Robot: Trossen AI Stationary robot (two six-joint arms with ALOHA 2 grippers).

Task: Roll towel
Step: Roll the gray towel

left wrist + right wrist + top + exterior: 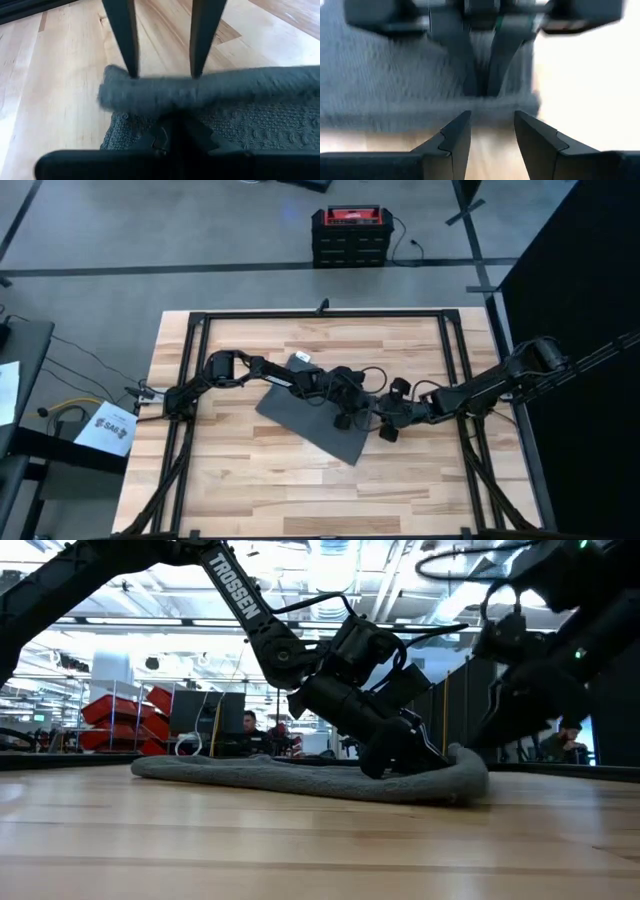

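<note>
Where our left arm reaches: it stretches from the table's (250, 480) left side, arched high and then angled down, across the towel (300, 408) to that cloth's far right edge.
Left claw (343, 418): it sits at the rolled edge; its fingers are close together, but we cannot tell whether it grips the cloth.
Right arm: we see it come in from the right side, angled down toward mid-table, opposite the left arm.
Right claw (492, 130): we see its two fingers (455, 140) well parted, with bare wood between them and nothing held; it sits low, just beside the towel's right edge, facing the left claw.
Towel: it lies mid-table, turned diagonally. Most of it is flat, and the right edge is curled up into a low roll (465, 775) that runs along that side.
Tag (303, 357): we see it white at the towel's far corner, away from both claws.
Count: we count two arms, two claws, one towel, one tag and one roll.
</note>
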